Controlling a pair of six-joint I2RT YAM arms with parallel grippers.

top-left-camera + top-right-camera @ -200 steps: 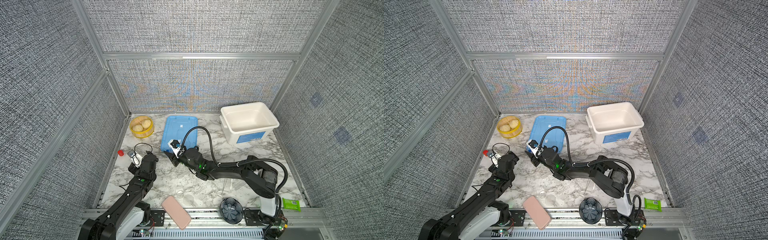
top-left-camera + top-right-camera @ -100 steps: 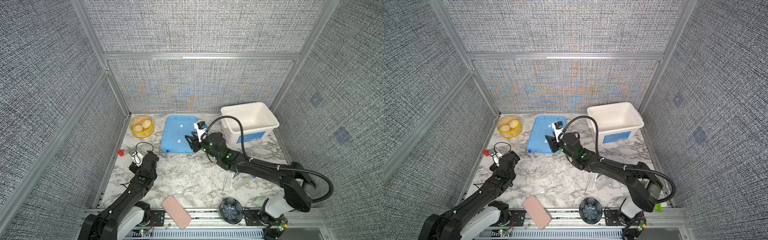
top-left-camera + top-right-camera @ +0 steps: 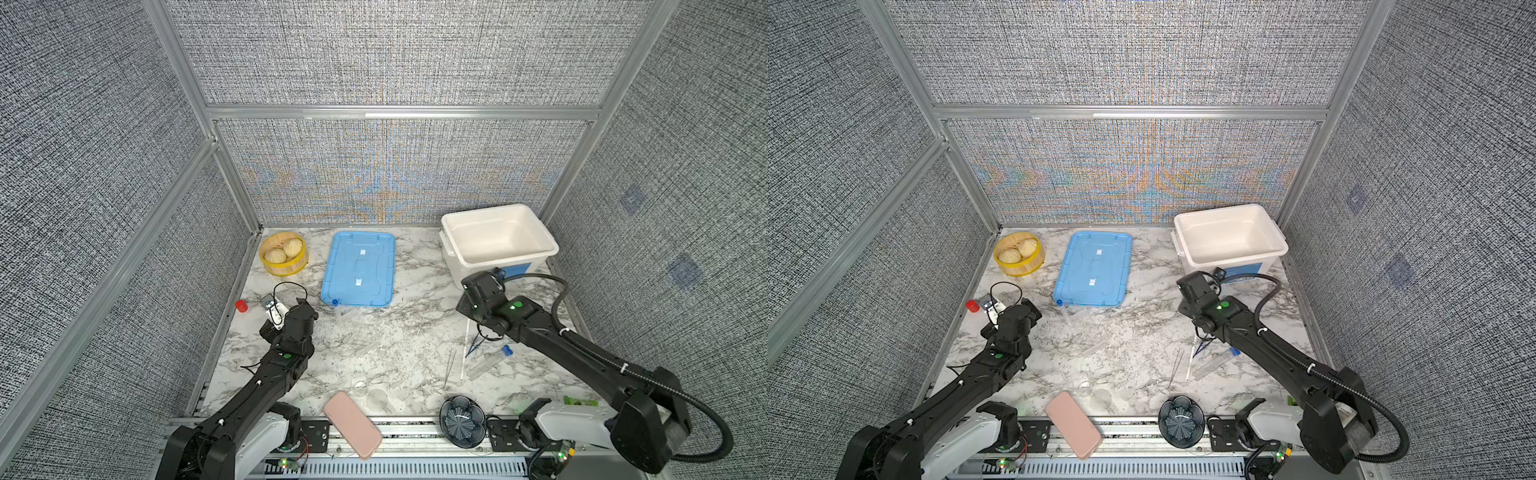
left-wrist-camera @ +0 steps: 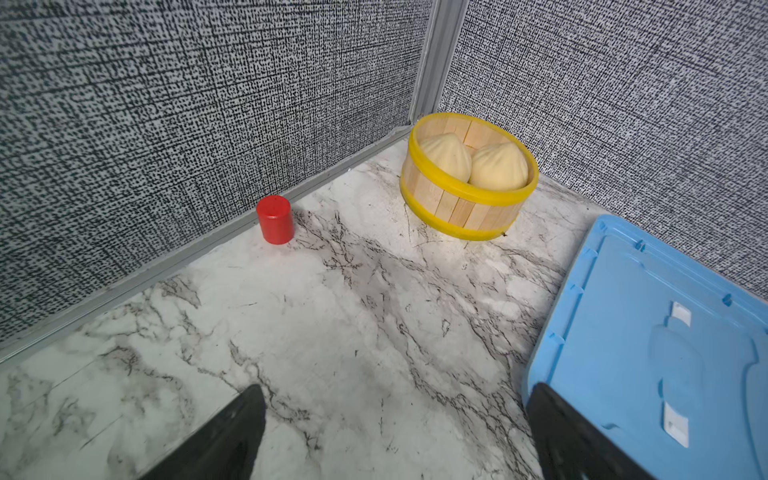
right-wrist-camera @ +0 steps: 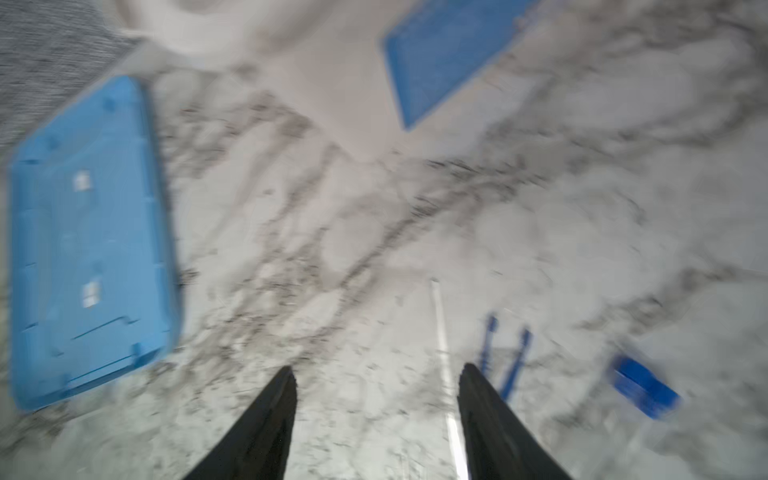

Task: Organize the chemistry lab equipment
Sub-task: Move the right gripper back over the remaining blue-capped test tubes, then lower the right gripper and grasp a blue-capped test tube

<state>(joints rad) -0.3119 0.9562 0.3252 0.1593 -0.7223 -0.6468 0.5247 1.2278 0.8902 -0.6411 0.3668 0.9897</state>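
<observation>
One clear tube with a blue cap (image 3: 338,309) lies at the front edge of the blue lid (image 3: 359,270). A second capped tube (image 3: 489,360), dark blue tweezers (image 3: 473,345), silver tweezers (image 3: 450,365) and a long white stick (image 3: 464,353) lie together at the right. My right gripper (image 5: 376,374) hovers open and empty over the marble. In the blurred right wrist view the stick (image 5: 442,345) and blue tweezers (image 5: 505,353) lie just beyond its fingertips. My left gripper (image 4: 395,399) is open and empty, facing the back left corner.
A white bin (image 3: 453,232) stands at the back right, right behind my right wrist. A steamer basket (image 3: 284,266) and a red cup (image 3: 241,306) sit at the left. A pink phone (image 3: 352,424), a dark flower-shaped bowl (image 3: 462,420) and a green packet (image 3: 579,402) lie along the front edge.
My right arm has swung from the blue lid's front left corner across to the right, in front of the white bin, and its jaws have widened. The left arm has not moved.
</observation>
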